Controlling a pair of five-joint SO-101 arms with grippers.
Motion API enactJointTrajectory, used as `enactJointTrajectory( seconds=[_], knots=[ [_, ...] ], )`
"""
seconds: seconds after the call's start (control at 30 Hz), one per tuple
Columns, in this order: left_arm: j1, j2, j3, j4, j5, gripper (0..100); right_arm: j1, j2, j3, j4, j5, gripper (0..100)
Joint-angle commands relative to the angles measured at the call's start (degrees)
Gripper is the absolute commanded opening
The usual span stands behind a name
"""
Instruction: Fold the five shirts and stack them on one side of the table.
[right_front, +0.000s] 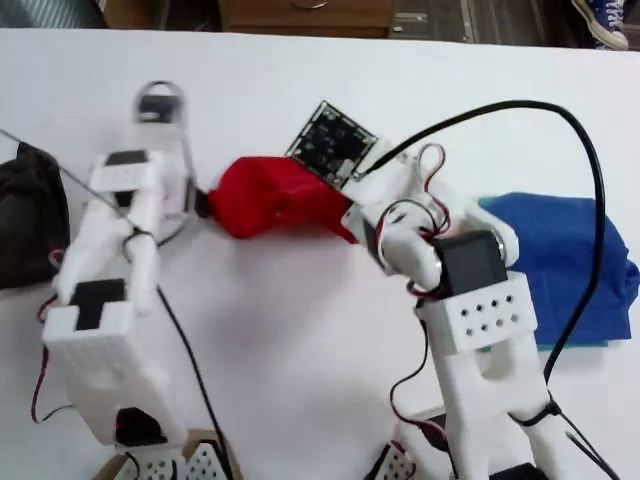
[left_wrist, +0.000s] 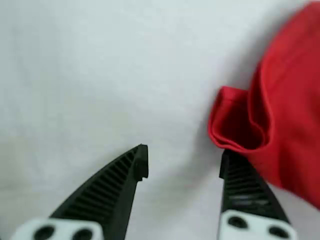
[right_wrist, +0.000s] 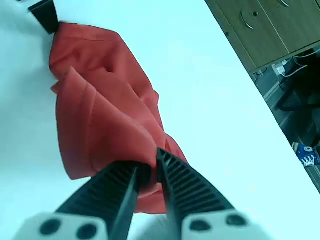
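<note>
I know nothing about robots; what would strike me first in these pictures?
The eye goes first to the red shirt, bunched up in the middle of the white table. The right gripper is pinching one end of it, and the left gripper sits open at the other end. A blue shirt lies flat beside the right arm, and a dark garment lies heaped beside the left arm.

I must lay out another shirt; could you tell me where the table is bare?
Bare table lies between the arms, nearer than the red shirt, and along the far edge. The middle is crowded: right gripper pinching that shirt, left gripper open beside it; blue shirt and dark cloth fill the sides.
</note>
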Motion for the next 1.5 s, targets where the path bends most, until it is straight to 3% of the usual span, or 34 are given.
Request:
enactJointTrajectory(
  seconds=[0.0, 0.1, 0.33, 0.5, 0.73, 0.9, 1.07, 1.2, 1.33, 1.47],
  knots=[
    [5.89, -0.97, -6.81, 9.49, -12.4, 26, 2.51, 2.33, -1.58, -1.63, 0.62, 2.0],
    [8.62, -0.97, -14.11, 17.76, -16.0, 26, 6.02, 6.2, -1.58, -6.37, 0.44, 2.0],
    [13.54, -0.44, -33.45, 38.68, -16.62, 26, 12.44, 15.25, -1.93, -16.66, -2.29, 2.0],
    [18.46, -0.53, -33.71, 44.04, -16.26, 26, 16.13, 16.66, -1.93, -25.27, -2.29, 2.0],
    [22.95, -0.88, -28.35, 44.13, -16.35, 26, 20.97, 17.01, -1.85, -30.46, -2.55, 2.0],
    [31.3, -0.7, -23.96, 43.6, -16.35, 26, 21.41, 17.01, -1.67, -33.1, -2.46, 2.0],
    [34.46, -0.26, -23.25, 35.6, -15.56, 26, 21.14, 17.01, -0.79, -33.19, -2.46, 2.0],
    [29.36, 0.79, -23.43, 25.58, -11.87, 26, 21.23, 17.01, -0.62, -33.01, -2.46, 2.0],
    [19.52, 4.13, -23.78, 16.0, -11.43, 26, 21.58, 17.01, -0.62, -32.92, -2.2, 2.0],
    [12.92, 7.65, -23.78, 10.81, -11.34, 26, 21.85, 17.01, -0.62, -33.19, -2.2, 2.0]
  ],
)
